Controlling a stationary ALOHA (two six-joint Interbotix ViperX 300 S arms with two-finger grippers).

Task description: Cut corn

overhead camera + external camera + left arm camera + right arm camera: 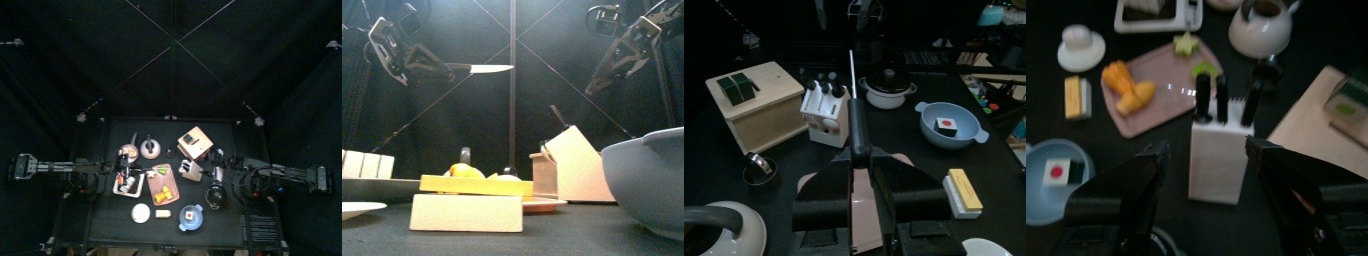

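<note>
Yellow corn (1122,85) on pink cutting board (1166,70); knife (852,95) in left tool (855,195)

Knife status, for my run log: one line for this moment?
left gripper: shut on knife, raised | right gripper: open above knife block | corn: uncut on board

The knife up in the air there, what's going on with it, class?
The left gripper is shut on a knife, held level well above the table, blade pointing toward the middle. The right gripper hangs open over the knife block, holding nothing. The corn lies on the pink cutting board, uncut as far as can be seen, so the cutting itself has not begun.
</note>
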